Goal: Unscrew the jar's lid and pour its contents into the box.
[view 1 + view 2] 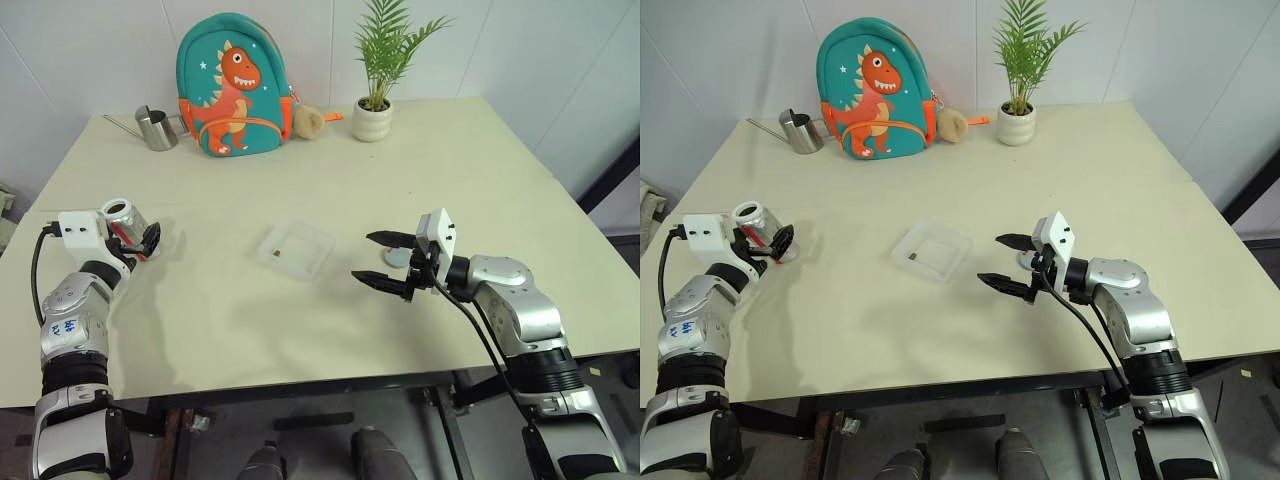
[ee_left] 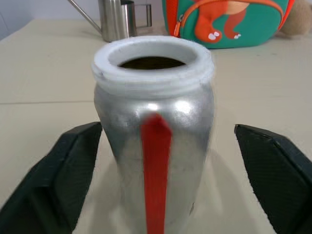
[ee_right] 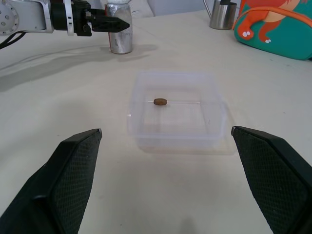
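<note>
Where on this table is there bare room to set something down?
Free: the near strip between the clear square plastic box and the front edge, and the far right beyond the potted palm. Crowded: the back, with steel watering can and dinosaur backpack.

A staged indoor test room, not a lived-in home.

A bare cream tabletop (image 1: pixel 300 340) stands against plain white panel walls, with a few props lined along its far edge: a dinosaur backpack (image 1: pixel 233 85), a potted plant (image 1: pixel 376 95) and a steel watering can (image 1: pixel 154 128) (nothing else furnishes the place).
</note>
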Available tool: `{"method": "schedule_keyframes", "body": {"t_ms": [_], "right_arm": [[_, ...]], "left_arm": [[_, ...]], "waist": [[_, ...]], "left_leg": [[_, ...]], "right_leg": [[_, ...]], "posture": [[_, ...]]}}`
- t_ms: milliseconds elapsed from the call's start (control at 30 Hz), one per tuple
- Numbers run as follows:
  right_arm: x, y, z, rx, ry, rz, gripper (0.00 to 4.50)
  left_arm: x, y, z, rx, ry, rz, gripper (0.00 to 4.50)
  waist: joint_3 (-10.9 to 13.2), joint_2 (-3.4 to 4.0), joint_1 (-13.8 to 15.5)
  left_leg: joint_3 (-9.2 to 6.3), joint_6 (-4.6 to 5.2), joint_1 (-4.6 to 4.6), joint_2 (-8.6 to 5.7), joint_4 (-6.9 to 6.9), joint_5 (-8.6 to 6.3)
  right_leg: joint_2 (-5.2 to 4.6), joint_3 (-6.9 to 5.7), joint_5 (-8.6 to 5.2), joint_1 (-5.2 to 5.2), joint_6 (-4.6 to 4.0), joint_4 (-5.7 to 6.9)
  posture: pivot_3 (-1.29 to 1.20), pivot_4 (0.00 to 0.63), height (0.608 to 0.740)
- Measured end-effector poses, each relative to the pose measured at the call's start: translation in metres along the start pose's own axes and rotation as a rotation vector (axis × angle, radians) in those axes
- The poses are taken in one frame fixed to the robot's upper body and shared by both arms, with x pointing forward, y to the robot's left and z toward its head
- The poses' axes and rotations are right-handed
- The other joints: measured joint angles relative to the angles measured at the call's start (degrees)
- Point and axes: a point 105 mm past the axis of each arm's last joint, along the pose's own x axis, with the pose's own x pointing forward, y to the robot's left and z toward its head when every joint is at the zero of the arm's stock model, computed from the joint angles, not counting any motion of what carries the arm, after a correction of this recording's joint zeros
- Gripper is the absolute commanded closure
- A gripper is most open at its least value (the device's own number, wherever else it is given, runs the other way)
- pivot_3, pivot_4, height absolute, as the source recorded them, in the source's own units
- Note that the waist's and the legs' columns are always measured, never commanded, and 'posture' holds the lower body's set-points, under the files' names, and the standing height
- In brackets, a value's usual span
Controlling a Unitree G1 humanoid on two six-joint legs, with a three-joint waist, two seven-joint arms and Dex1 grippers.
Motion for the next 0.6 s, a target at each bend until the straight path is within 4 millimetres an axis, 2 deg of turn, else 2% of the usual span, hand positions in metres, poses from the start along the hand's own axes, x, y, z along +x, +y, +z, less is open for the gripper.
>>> {"method": "schedule_keyframes", "body": {"t_ms": [267, 500, 600], "right_arm": [[0.002, 0.001, 0.0, 0.004, -0.002, 0.01, 0.0], [0.002, 0.002, 0.0, 0.002, 0.003, 0.03, 0.0], [0.0, 0.0, 0.0, -0.005, 0.008, 0.033, 0.0]], "left_arm": [[-0.027, 0.011, -0.009, 0.102, 0.056, -0.031, 0.03], [-0.071, 0.035, -0.03, 0.267, 0.22, -0.127, 0.03], [-0.086, 0.03, -0.03, 0.334, 0.258, -0.228, 0.03]], "waist": [[0.0, 0.0, -0.35], [0.0, 0.0, -0.42], [0.0, 0.0, -0.08]], "left_leg": [[-0.02, -0.02, 0.02, 0.06, -0.16, 0.01], [-0.02, -0.04, 0.1, 0.1, -0.5, 0.1], [-0.06, -0.03, 0.1, 0.14, -0.8, 0.24]], "right_leg": [[0.0, -0.02, 0.0, -0.01, -0.01, -0.09], [0.0, -0.03, 0.06, 0.0, -0.1, -0.28], [-0.02, -0.13, 0.14, 0.0, -0.19, -0.51]], "posture": [[0.0, 0.15, 0.74], [0.0, 0.15, 0.74], [0.0, 0.15, 0.74]]}}
